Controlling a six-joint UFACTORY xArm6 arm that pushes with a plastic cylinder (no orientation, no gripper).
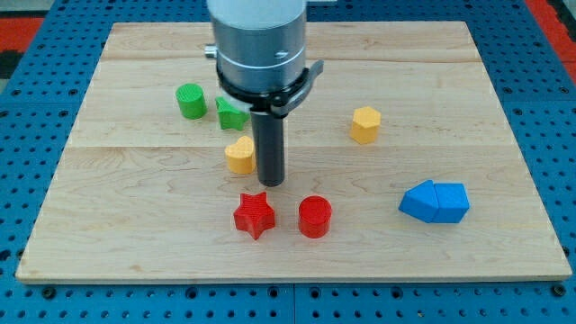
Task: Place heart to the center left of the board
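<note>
A yellow heart block (239, 155) lies a little left of the board's middle. My tip (271, 182) stands just to the heart's right, touching or nearly touching its right side. A green star-like block (231, 113) sits above the heart, partly hidden by the arm's body. A green cylinder (190, 101) is to the left of it.
A red star (254, 215) and a red cylinder (315, 217) lie below the tip. A yellow hexagon block (365, 124) is at the right of centre. Two blue blocks (435, 202) sit together at the lower right. The wooden board (135, 225) lies on a blue pegboard.
</note>
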